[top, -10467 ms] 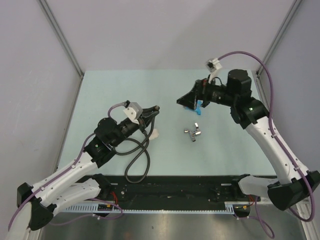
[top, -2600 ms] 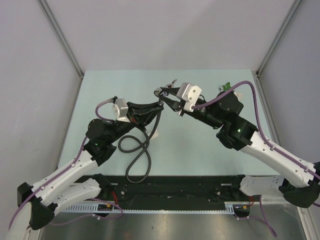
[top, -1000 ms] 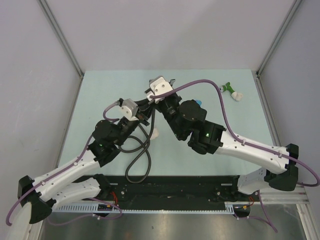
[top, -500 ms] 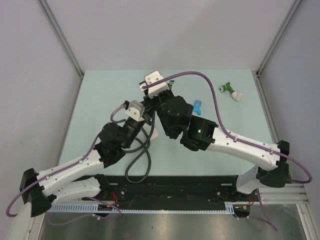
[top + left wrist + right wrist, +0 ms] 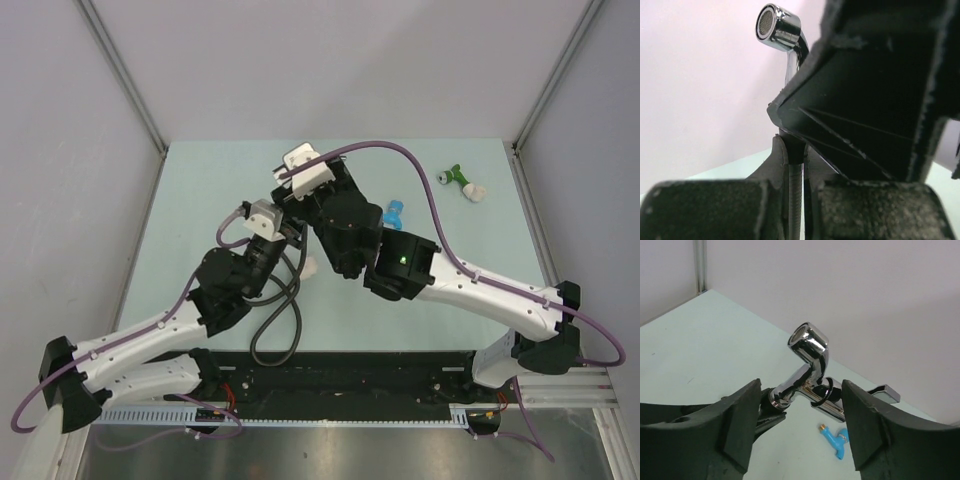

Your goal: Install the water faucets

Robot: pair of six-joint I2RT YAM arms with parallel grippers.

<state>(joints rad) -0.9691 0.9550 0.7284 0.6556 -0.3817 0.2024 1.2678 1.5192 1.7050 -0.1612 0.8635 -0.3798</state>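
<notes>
The chrome water faucet [image 5: 810, 375] sits on the end of the black hose [image 5: 794, 200], spout up, its cross-handle [image 5: 885, 393] pointing right. My left gripper [image 5: 794, 150] is shut on the hose just below the faucet, whose spout [image 5: 777, 25] rises above it. My right gripper [image 5: 801, 386] is open, one finger [image 5: 740, 430] on each side of the faucet, with gaps on both sides. In the top view both grippers meet at the table's middle, left [image 5: 290, 228] and right [image 5: 292, 192]; the faucet is hidden under the right wrist there.
The hose loops [image 5: 275, 320] toward the near edge. A white elbow fitting [image 5: 310, 267] lies beside it. A blue plastic tap [image 5: 395, 213] lies right of the grippers and shows in the right wrist view [image 5: 836, 440]. A green and white fitting [image 5: 463, 183] lies far right.
The right wrist has swung left and settled over the left gripper. The left arm has shifted slightly forward with the hose. Earlier the faucet lay loose on the table.
</notes>
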